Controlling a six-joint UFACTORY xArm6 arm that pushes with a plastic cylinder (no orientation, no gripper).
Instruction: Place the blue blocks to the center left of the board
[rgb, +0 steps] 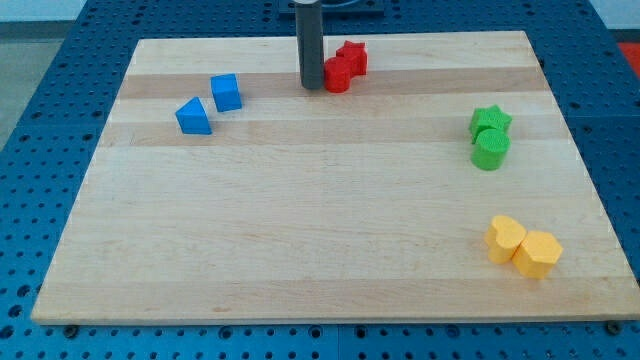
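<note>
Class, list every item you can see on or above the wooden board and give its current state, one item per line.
Blue cube block: upper left, apart from other blue.
Blue triangular block: upper left, alone.
Red cylinder block: touching my tip's right side.
Red star block: against the red cylinder.
Green star block: touching green cylinder.
Green cylinder block: right side.
Yellow blocks: touching, lower right.
My tip: on board.

One camera looks down from the front at the whole wooden board (330, 250), from not very far away.
</note>
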